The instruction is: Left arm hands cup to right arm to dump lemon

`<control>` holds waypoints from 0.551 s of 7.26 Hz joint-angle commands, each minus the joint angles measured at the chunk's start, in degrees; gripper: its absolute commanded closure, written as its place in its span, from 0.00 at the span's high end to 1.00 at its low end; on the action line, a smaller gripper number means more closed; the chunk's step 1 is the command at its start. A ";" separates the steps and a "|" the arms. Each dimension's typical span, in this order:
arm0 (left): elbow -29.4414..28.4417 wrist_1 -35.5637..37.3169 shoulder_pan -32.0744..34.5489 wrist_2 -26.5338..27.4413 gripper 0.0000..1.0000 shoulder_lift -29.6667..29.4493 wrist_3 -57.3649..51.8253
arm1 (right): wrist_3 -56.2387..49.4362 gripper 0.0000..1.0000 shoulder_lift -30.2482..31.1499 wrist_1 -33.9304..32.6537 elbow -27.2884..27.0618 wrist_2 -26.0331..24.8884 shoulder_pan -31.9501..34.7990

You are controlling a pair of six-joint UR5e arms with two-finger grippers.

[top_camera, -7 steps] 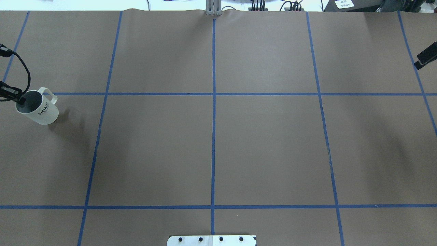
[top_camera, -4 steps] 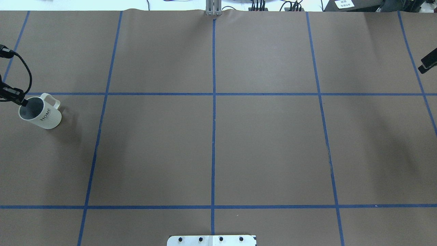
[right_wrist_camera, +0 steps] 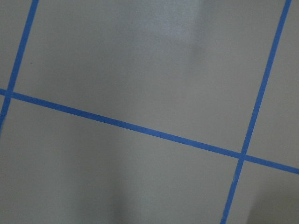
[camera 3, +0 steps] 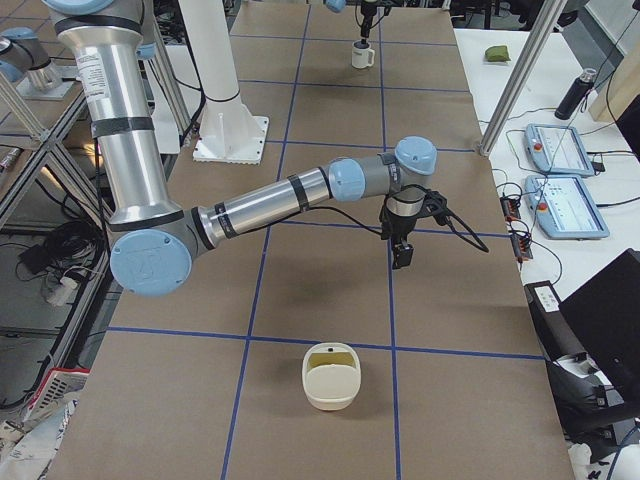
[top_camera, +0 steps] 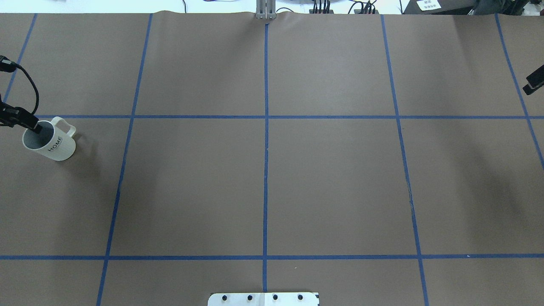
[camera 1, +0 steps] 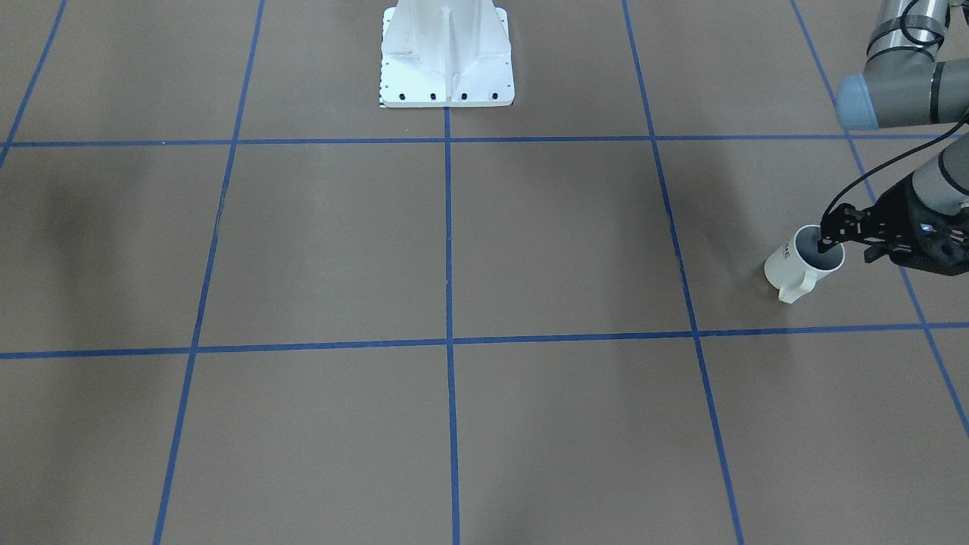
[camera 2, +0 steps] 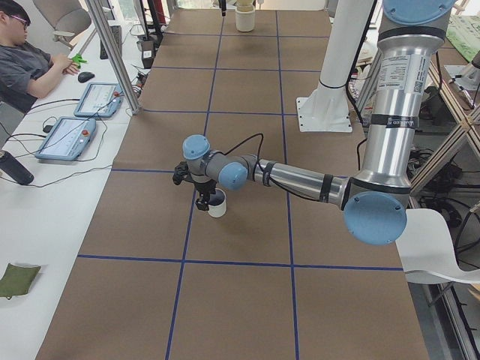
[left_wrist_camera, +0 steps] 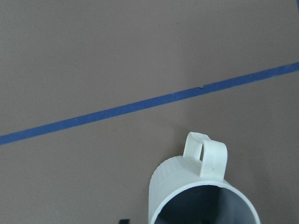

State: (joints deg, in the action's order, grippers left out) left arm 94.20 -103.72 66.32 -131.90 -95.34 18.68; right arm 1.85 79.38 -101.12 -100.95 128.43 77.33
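The cup (top_camera: 50, 142) sits on the table (top_camera: 331, 182) way out at 9 o'clock in the overhead, handle (top_camera: 66, 124) at about 1 o'clock. The left gripper (top_camera: 35, 126) straddles its rim, one finger inside. Overhead hides the grip, but the left wrist cam shows the outer fingertip (left_wrist_camera: 124, 220) clear of the wall, so it looks let go. The right gripper (top_camera: 534, 83) is a sliver at 3 o'clock, can't tell its state. The right-side cam catches a cream tub (camera 3: 330, 385) with something yellow in it.
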 commanded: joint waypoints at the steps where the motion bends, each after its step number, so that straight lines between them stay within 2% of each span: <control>1: 0.02 1.84 4.85 -0.02 1.00 0.25 -5.88 | -0.79 1.00 1.64 0.30 0.06 0.16 1.06; 4: -0.15 17.45 17.41 0.06 1.00 0.25 -25.92 | -3.25 1.00 4.19 0.31 0.14 -0.02 2.99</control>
State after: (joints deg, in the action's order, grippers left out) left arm 94.26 -92.53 78.72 -131.87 -95.17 0.46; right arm -0.66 82.53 -100.82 -100.83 128.47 79.29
